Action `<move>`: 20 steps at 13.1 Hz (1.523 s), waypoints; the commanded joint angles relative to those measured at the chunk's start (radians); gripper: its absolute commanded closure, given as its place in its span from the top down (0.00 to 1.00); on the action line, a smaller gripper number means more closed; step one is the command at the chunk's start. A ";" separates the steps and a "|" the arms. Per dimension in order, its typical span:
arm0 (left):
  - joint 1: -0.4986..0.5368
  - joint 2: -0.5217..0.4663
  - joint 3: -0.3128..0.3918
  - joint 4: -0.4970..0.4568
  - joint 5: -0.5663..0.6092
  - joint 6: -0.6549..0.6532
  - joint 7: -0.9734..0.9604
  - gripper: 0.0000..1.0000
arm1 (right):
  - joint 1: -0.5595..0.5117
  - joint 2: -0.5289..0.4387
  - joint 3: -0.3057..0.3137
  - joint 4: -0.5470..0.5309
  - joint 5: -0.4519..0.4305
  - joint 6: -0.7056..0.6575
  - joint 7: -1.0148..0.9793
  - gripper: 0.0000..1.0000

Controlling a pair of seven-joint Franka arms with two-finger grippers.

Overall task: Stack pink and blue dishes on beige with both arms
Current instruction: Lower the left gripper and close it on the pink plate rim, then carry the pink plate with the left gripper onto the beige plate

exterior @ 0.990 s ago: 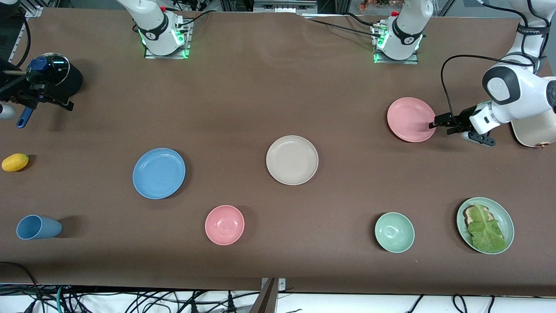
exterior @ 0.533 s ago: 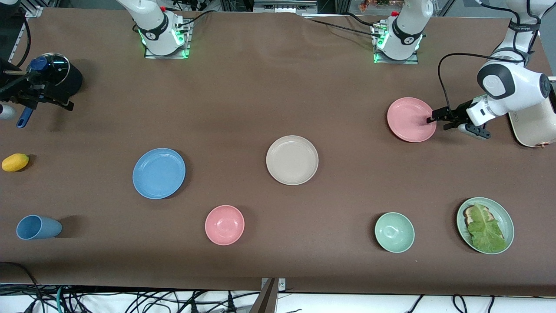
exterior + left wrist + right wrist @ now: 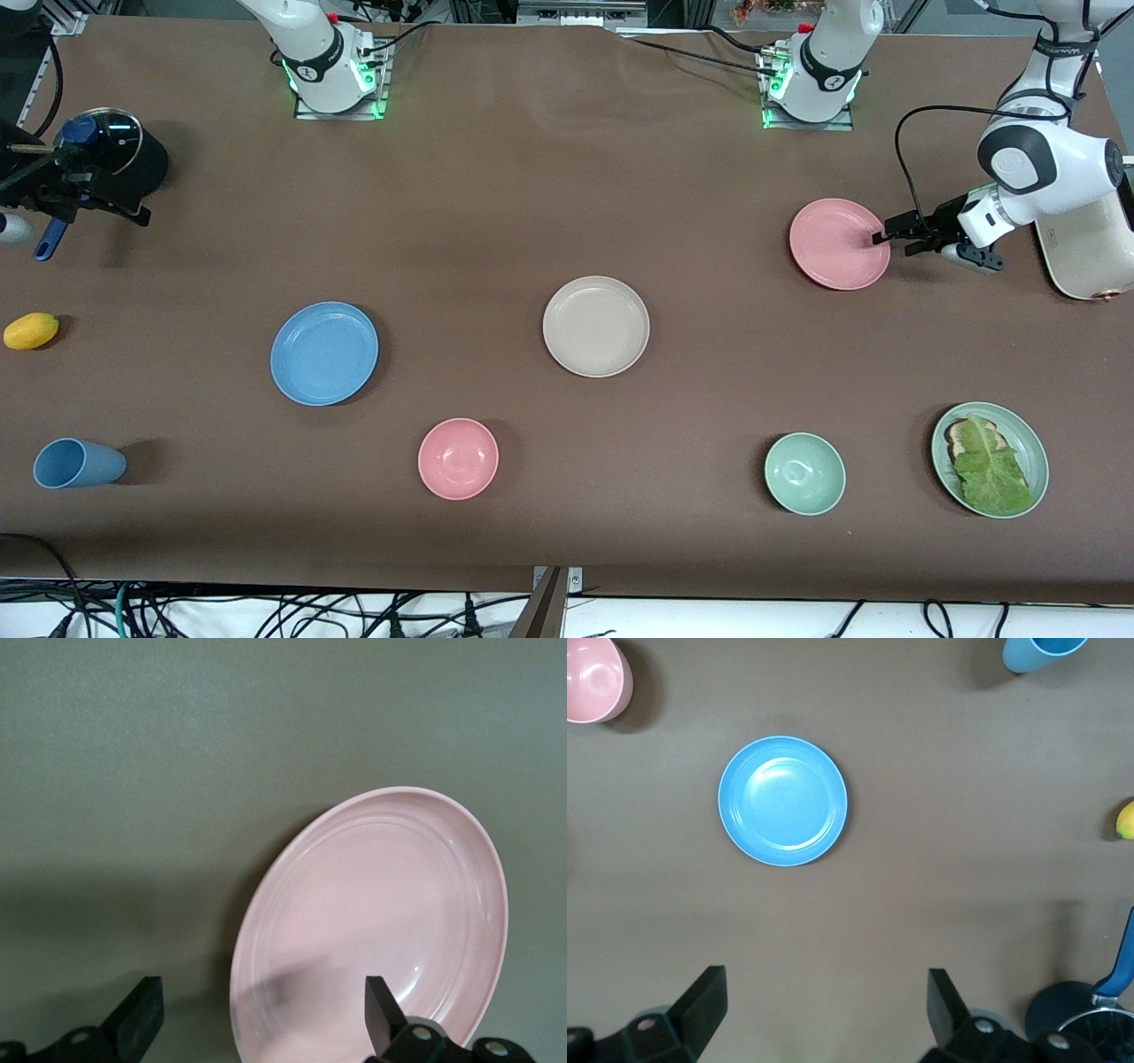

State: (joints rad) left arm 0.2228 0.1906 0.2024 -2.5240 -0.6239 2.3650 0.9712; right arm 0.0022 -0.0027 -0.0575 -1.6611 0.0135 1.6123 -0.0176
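The pink dish [image 3: 837,244] lies near the left arm's end of the table. My left gripper [image 3: 889,242] is low at its rim and open. In the left wrist view the pink dish's [image 3: 381,921] edge runs between the jaws of the left gripper [image 3: 261,997], one finger over the dish, one outside it. The blue dish [image 3: 324,354] lies toward the right arm's end, and the beige plate [image 3: 595,326] sits mid-table. My right gripper [image 3: 93,199] hangs high near the black pot, open and empty; from the right gripper [image 3: 824,1010] the blue dish [image 3: 782,801] shows well ahead.
A pink bowl [image 3: 458,458], a green bowl [image 3: 804,473], a green plate with lettuce [image 3: 1019,434] and a blue cup [image 3: 78,462] line the edge nearest the front camera. A yellow fruit [image 3: 31,330] and a black pot [image 3: 133,159] sit at the right arm's end. A white appliance [image 3: 1085,257] stands beside the left arm.
The left arm's wrist has swung, carrying its open gripper a little along the pink dish's rim, away from the front camera. The right arm and all dishes have stayed put.
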 commanded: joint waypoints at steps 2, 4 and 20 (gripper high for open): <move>-0.011 -0.008 0.006 -0.029 -0.100 0.014 0.021 1.00 | -0.004 0.004 -0.001 0.014 -0.003 -0.011 -0.016 1.00; -0.014 -0.002 0.006 -0.029 -0.100 0.028 0.021 0.99 | -0.004 0.004 -0.001 0.014 -0.001 -0.011 -0.016 1.00; -0.039 0.027 0.006 -0.027 -0.134 0.073 0.023 0.00 | -0.004 0.006 -0.001 0.015 -0.001 -0.005 -0.018 1.00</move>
State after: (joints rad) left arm 0.1952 0.2238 0.2024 -2.5415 -0.7224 2.4257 0.9701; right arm 0.0021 0.0006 -0.0576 -1.6611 0.0135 1.6124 -0.0181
